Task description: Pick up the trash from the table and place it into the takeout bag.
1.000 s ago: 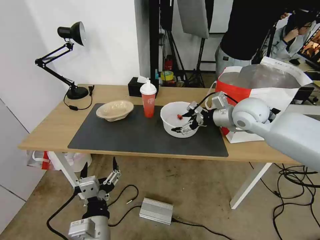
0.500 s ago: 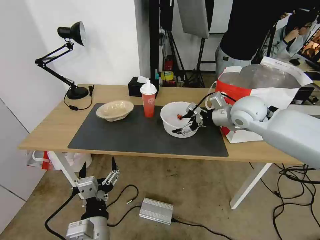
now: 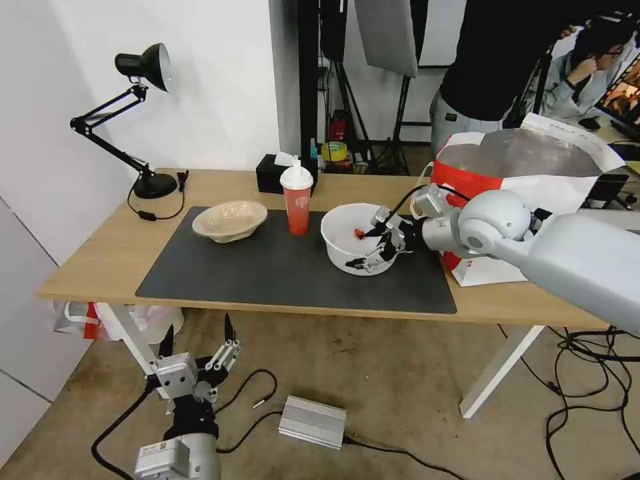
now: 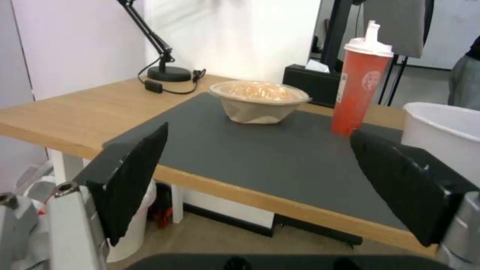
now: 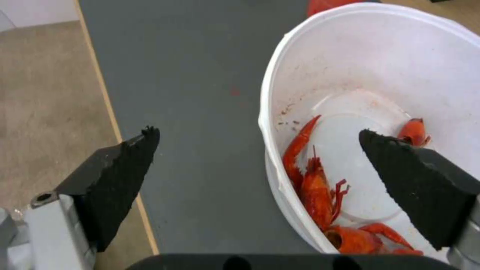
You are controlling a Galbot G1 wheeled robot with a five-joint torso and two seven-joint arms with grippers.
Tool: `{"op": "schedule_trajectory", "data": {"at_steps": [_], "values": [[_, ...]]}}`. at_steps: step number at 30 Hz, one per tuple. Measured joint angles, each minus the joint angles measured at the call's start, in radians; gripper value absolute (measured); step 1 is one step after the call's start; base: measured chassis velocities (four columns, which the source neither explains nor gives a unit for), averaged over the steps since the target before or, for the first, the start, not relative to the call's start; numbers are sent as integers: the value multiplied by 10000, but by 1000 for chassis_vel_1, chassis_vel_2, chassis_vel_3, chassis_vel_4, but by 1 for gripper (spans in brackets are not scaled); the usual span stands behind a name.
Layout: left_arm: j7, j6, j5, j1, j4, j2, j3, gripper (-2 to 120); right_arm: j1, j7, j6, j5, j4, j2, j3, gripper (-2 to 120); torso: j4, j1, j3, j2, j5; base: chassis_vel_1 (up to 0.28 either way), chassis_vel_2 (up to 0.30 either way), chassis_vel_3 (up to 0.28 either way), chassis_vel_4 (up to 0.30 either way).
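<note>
Right end effector [image 3: 372, 248] has sunk a bit lower over the near rim of the white bowl [image 3: 347, 241] at frame centre, fingers spread, one inside, one outside. Nothing's in the takeout bag [image 3: 533, 180] at right yet. Red cup [image 3: 296, 199] and pulp bowl [image 3: 229, 220] sit untouched on the desk [image 3: 100, 260]. Left end effector [image 3: 197, 343] hangs spread, lower left.
</note>
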Motion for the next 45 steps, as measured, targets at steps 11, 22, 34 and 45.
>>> {"op": "schedule_trajectory", "data": {"at_steps": [11,22,34,45], "values": [[-4,-7,-15,-40,53,-4,10,97,100,-260,64,-320,-494,311,-264,100,0,0,0,0,1,0,0,0,0],[-227,0,-29,-54,57,64,-58,97,108,-768,129,-754,-724,456,-352,100,1,0,0,0,1,0,0,0,0],[-217,20,-32,-68,100,-2,66,96,-5,-937,135,-807,-1002,606,-363,100,1,0,0,0,1,0,0,0,0],[-200,25,-28,-81,133,-14,73,96,-13,-923,109,-816,-1279,788,-392,100,0,0,0,0,1,0,0,0,0]]}}
